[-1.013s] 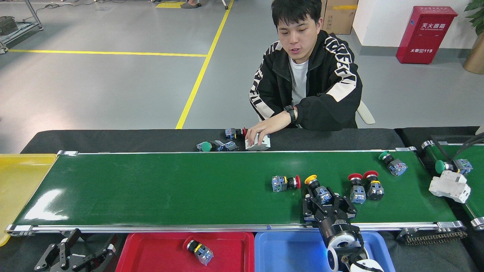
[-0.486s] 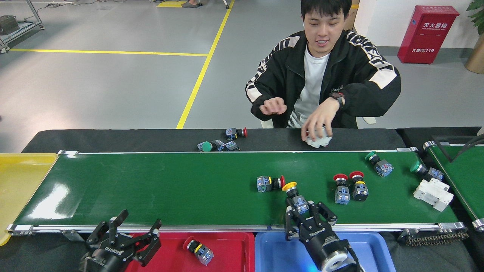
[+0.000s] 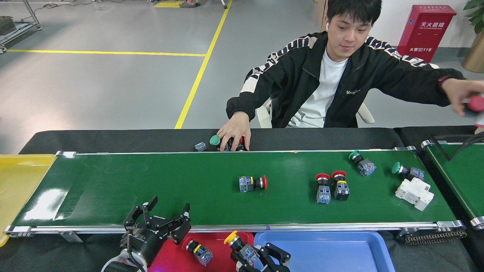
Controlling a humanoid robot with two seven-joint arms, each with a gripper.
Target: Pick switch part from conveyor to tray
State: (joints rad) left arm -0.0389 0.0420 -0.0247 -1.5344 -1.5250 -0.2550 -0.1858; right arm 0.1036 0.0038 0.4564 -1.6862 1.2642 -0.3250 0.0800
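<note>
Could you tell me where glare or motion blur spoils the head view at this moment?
Head view: bright glare patch on the conveyor at its left end; the person's far hand, at the right edge, is motion-blurred; the switch parts on the belt, such as the red-capped one, look sharp.

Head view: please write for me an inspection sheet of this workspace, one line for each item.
Surface: conveyor, glossy dark green, silver rails.
Job's things: five switch parts on belt; nearest is red-capped switch. Yellow-capped switch in right gripper, over red tray. One red-capped part lies in that tray.
Clutter: white block on belt; blue tray; yellow tray.
Grippers: left gripper open, empty, at the belt's near rail.
Cables: dark cable at right edge.
Surroundings: person's hand on parts behind belt; red cabinet.
</note>
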